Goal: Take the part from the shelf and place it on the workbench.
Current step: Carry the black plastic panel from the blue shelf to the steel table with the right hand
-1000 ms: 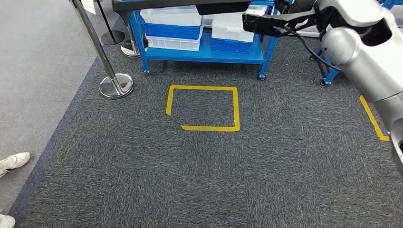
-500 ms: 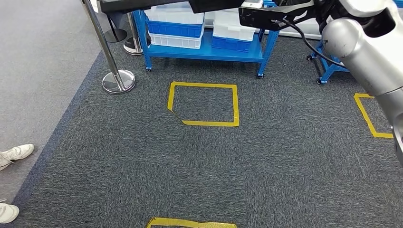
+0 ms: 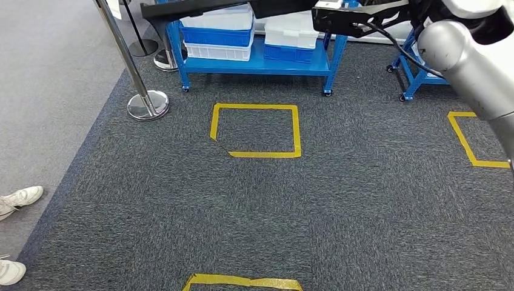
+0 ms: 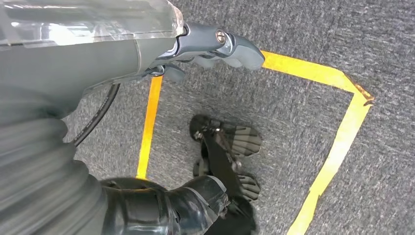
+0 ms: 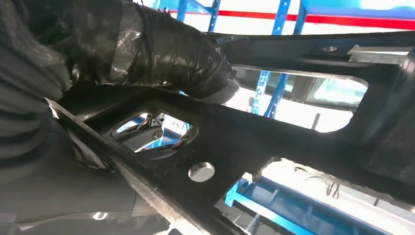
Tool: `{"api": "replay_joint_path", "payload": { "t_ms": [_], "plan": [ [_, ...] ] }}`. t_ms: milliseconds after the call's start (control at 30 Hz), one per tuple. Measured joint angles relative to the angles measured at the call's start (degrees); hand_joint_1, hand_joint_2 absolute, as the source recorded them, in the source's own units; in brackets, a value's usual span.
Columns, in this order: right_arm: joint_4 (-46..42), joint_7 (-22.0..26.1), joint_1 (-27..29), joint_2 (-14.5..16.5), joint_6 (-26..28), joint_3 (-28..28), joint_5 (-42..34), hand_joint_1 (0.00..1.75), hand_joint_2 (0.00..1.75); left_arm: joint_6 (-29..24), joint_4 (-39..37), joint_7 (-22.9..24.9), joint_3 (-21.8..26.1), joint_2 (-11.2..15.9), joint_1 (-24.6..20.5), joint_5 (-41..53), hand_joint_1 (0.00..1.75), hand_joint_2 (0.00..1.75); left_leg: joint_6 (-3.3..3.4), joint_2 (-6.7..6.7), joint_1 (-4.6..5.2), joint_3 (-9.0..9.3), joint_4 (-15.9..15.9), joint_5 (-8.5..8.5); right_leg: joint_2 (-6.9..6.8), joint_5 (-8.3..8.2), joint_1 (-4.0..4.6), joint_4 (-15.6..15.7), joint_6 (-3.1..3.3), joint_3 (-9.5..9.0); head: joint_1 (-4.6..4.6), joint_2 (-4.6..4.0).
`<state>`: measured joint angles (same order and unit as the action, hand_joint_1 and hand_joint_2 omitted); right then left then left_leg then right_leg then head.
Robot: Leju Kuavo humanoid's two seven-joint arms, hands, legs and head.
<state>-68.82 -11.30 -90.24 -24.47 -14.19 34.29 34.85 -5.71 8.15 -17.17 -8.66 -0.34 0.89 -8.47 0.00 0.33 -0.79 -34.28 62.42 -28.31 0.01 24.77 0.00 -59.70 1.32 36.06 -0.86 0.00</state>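
1. Carrying step, by the look of it: the black part (image 3: 285, 7) is up at chest height, with the right hand (image 5: 161, 54) wrapped over its frame, fingers closed on it.
2. Left hand (image 4: 215, 46) hangs low over the carpet, fingers nearly straight, nothing in them as far as I can tell.
3. Blue shelf (image 3: 260, 63) sits ahead, beyond the part's far end, so swing wide.
4. I'd keep the long part level and watch the steel post (image 3: 130, 66) under its far tip.

Right arm raised and reaching forward, right hand (image 5: 161, 54) wrapped around the black part (image 5: 274, 142). Left hand (image 4: 215, 46) hanging, fingers nearly straight, holding nothing.
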Motion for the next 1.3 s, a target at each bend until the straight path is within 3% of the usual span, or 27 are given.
{"api": "replay_joint_path", "payload": {
  "t_ms": [67,167,233,300,333,367,400,433,500,567,633,700,733,800,867,900,933,967,1033,1067,1100,1133,1167,1233,1300],
  "plan": [
    [0.0,0.0,-0.2,-0.4,0.0,0.0,-0.2,1.75,1.75,0.0,0.0,-0.1,0.0,0.0,0.0,0.0,0.0,1.75,0.43,-0.08,0.16,1.1,-2.7,0.27,0.06,-0.22,0.15,-0.4,-0.62,0.61,-0.01,0.0],
    [0.0,0.0,-0.3,-1.1,-0.2,0.0,-0.5,1.75,1.75,0.2,0.0,-0.3,0.0,0.0,0.0,0.0,0.0,1.75,1.44,-0.1,0.04,0.88,-3.3,1.12,0.07,-0.19,0.08,-0.6,-1.63,1.08,-0.01,0.0],
    [-0.1,0.0,-0.5,-1.6,-0.2,0.2,-0.6,1.75,1.75,0.3,0.0,-0.3,0.0,0.0,0.0,-0.1,0.0,1.75,2.14,-0.22,-0.18,0.75,-3.8,1.77,0.07,2.43,-0.18,-3.9,-2.27,2.41,-0.02,0.0],
    [-0.1,0.0,-0.6,-2.1,-0.3,0.6,-0.6,1.75,1.75,0.4,0.0,-0.3,0.0,0.0,0.0,-0.3,0.0,1.75,2.4,-0.6,-0.19,0.4,-3.8,2.07,0.04,6.4,-0.52,-10.9,-2.86,5.13,-0.02,0.0],
    [-0.1,-0.1,-0.6,-2.3,-0.4,0.9,-0.6,1.75,1.75,0.4,0.0,-0.3,0.0,0.0,0.0,-0.3,0.0,1.75,2.4,-0.84,-0.2,0.26,-3.8,2.17,0.04,7.64,-0.72,-14.0,-3.1,6.26,-0.02,0.0],
    [-0.1,-0.1,-0.5,-2.5,-0.5,1.2,-0.6,1.75,1.75,0.4,0.0,-0.3,0.0,0.0,0.1,-0.4,0.0,1.75,2.35,-1.14,-0.21,0.15,-3.8,2.26,0.04,7.8,-0.92,-15.3,-3.26,6.58,-0.02,0.0],
    [-0.1,-0.1,-0.5,-2.6,-0.5,1.4,-0.6,1.75,1.75,0.4,0.0,-0.3,0.0,0.0,0.1,-0.5,0.0,1.75,2.28,-1.49,-0.23,0.09,-3.8,2.34,0.08,6.89,-1.11,-14.4,-3.37,5.85,-0.02,0.0],
    [-0.1,-0.1,-0.5,-2.7,-0.6,1.6,-0.6,1.75,1.75,0.4,0.0,-0.3,0.0,0.0,0.1,-0.5,0.0,1.75,2.19,-1.9,-0.26,0.07,-3.7,2.39,0.34,5.18,-1.3,-11.5,-3.42,4.14,-0.02,0.0],
    [-0.1,-0.1,-0.7,-2.9,-0.5,1.7,-0.6,1.75,1.75,0.4,0.0,-0.3,0.0,0.0,0.0,-0.6,0.0,1.75,1.86,-2.78,-0.3,-0.19,-3.5,2.51,2.37,2.35,-1.63,-4.0,-3.32,0.14,-0.01,0.0],
    [-0.2,-0.2,-0.8,-3.1,-0.5,1.8,-0.6,1.75,1.75,0.4,0.0,-0.2,0.0,0.0,-0.2,-0.7,0.0,1.75,1.17,-3.74,-0.43,-0.84,-3.4,2.84,3.77,1.75,-1.56,-0.3,-3.03,-1.53,-0.01,0.0],
    [-0.2,-0.3,-0.8,-3.2,-0.5,2.0,-0.6,1.75,1.75,0.4,0.0,-0.2,0.0,0.0,-0.2,-0.7,0.0,1.75,0.32,-4.73,-0.59,-1.38,-3.5,3.28,2.87,1.67,-1.36,0.1,-2.5,-1.49,0.01,0.0],
    [-0.3,-0.3,-0.9,-3.3,-0.5,2.3,-0.6,1.75,1.75,0.4,0.0,-0.1,0.0,0.0,-0.1,-0.7,0.0,1.75,-0.24,-3.86,-0.57,-2.2,-2.4,2.44,1.57,1.32,-1.45,0.6,-1.64,-1.65,0.02,0.0],
    [-0.4,-0.3,-0.9,-3.3,-0.5,2.3,-0.6,1.75,1.75,0.4,0.0,-0.1,0.0,0.0,0.0,-0.7,0.0,1.75,-0.39,-2.87,-0.51,-3.18,-0.4,1.16,0.9,1.14,-1.47,0.9,-1.17,-1.74,0.02,0.0],
    [-0.4,-0.3,-0.9,-3.3,-0.5,2.5,-0.6,1.75,1.75,0.4,0.0,-0.1,0.0,0.0,0.0,-0.8,0.0,1.75,-0.57,-1.13,-0.53,-6.38,6.8,-2.49,-0.34,1.07,-1.14,1.1,-0.58,-1.74,0.02,0.0],
    [-0.4,-0.4,-0.9,-3.3,-0.5,2.7,-0.6,1.75,1.75,0.4,0.0,-0.1,0.0,0.0,0.0,-0.8,0.0,1.75,-0.7,-0.78,-0.56,-8.71,12.3,-4.19,-1.54,1.13,-0.83,1.0,-0.43,-1.71,0.02,0.0],
    [-0.5,-0.4,-0.9,-3.3,-0.5,2.7,-0.6,1.75,1.75,0.4,0.0,-0.1,0.0,0.0,0.0,-0.8,0.0,1.75,-0.67,-0.66,-0.55,-8.49,12.1,-3.57,-2.08,1.17,-0.72,0.9,-0.41,-1.71,0.02,0.0],
    [-0.5,-0.4,-0.9,-3.3,-0.5,2.8,-0.6,1.75,1.75,0.4,0.0,-0.1,0.0,0.0,0.0,-0.9,0.0,1.75,-0.54,-0.38,-0.52,-7.15,9.8,-2.04,-2.65,1.25,-0.64,0.8,-0.41,-1.74,0.02,0.0],
    [-0.5,-0.4,-0.9,-3.3,-0.5,2.8,-0.6,1.75,1.75,0.4,0.0,-0.1,0.0,0.1,0.0,-0.9,0.0,1.75,-0.28,0.53,-0.42,-5.04,5.9,-0.17,-3.21,1.37,-0.54,0.6,-0.49,-1.79,0.03,0.0],
    [-0.6,-0.5,-1.0,-3.4,-0.5,2.8,-0.5,1.75,1.75,0.4,0.0,-0.1,0.0,0.1,-0.1,-1.0,0.0,1.75,0.33,3.41,0.23,-1.48,-0.9,1.97,-4.31,1.65,-0.12,0.3,-0.8,-1.72,0.02,0.0],
    [-0.6,-0.6,-1.0,-3.5,-0.5,2.8,-0.4,1.75,1.75,0.4,0.0,-0.1,0.0,0.1,-0.1,-1.0,0.0,1.75,0.62,4.38,0.52,-0.8,-2.6,2.21,-4.9,1.74,0.11,0.2,-1.0,-1.65,0.01,0.0],
    [-0.6,-0.7,-1.1,-3.6,-0.5,2.8,-0.3,1.75,1.75,0.4,0.0,-0.1,0.0,0.1,-0.1,-1.1,0.0,1.75,0.82,4.51,0.74,-0.81,-3.0,2.1,-5.55,1.77,0.31,0.1,-1.16,-1.59,0.0,0.0],
    [-0.6,-0.7,-1.1,-3.6,-0.6,2.8,-0.2,1.75,1.75,0.4,0.0,-0.1,0.0,0.1,-0.1,-1.1,0.0,1.75,1.09,3.79,0.72,-0.99,-3.1,2.3,-6.26,1.77,0.38,0.1,-1.33,-1.61,0.0,0.0],
    [-0.6,-0.7,-1.1,-3.7,-0.6,2.8,-0.2,1.75,1.75,0.4,0.0,-0.2,0.0,0.1,-0.1,-1.1,0.0,1.75,1.38,3.11,0.62,-1.0,-3.4,2.53,-6.21,2.05,0.28,-0.1,-1.61,-1.66,0.0,0.0],
    [-0.7,-0.8,-1.3,-3.9,-0.6,2.8,-0.1,1.75,1.75,0.5,0.0,-0.2,0.0,0.1,0.0,-1.1,0.0,1.75,2.08,1.85,0.37,-0.93,-3.9,3.06,-3.81,4.05,-0.14,-2.4,-2.12,-0.87,-0.01,0.0],
    [-0.7,-0.8,-1.4,-4.2,-0.7,2.8,-0.1,1.75,1.75,0.6,0.0,-0.2,0.0,0.1,-0.1,-1.1,0.0,1.75,2.5,0.55,0.21,-1.0,-4.0,3.36,-0.81,7.88,-0.43,-9.1,-2.46,1.93,-0.01,0.0]
  ]
}}
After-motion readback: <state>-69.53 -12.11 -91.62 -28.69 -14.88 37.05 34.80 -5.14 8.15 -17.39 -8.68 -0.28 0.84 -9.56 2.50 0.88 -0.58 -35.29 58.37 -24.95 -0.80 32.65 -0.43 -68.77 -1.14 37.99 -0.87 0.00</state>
